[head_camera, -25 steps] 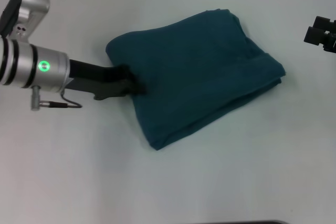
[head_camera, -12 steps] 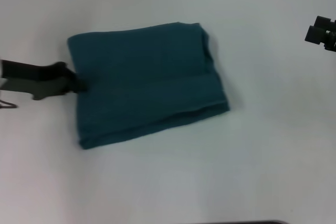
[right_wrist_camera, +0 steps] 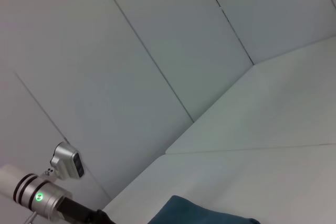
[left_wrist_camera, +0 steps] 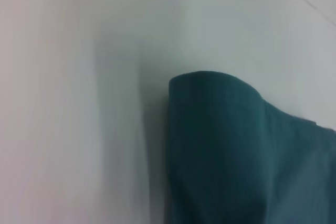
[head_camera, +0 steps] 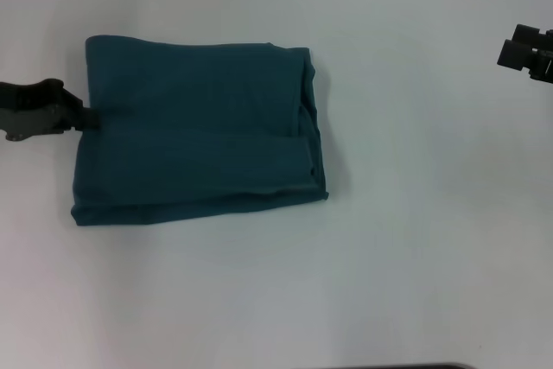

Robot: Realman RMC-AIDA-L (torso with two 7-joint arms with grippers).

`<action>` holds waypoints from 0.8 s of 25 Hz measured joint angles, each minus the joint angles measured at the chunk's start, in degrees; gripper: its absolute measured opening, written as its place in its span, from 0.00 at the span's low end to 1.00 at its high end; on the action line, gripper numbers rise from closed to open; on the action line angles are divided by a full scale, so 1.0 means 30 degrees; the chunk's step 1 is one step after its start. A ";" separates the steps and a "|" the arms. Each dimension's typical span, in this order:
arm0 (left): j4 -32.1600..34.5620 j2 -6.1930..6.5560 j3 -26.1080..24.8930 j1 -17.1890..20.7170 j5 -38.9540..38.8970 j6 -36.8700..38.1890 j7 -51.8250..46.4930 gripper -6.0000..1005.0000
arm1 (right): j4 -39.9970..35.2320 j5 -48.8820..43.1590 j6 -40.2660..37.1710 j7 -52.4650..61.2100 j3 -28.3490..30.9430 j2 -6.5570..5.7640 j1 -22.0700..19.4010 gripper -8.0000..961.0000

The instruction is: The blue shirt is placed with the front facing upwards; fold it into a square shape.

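Lying folded into a rough square, left of centre in the head view: shirt [head_camera: 194, 131], flat on the white table [head_camera: 415, 239]. Pinching its left edge at mid-left of the frame: left gripper [head_camera: 85, 118]. Parked at the upper right edge, well apart: right gripper [head_camera: 527, 52], finger state impossible to tell.

overhead head view, two wrist views
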 joint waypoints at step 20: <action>-0.5369 -0.2416 -0.9651 0.2548 -0.4630 0.8749 0.5182 0.46 | 0.0012 -0.0955 -0.0769 0.1881 -0.0223 -0.0142 0.0719 0.97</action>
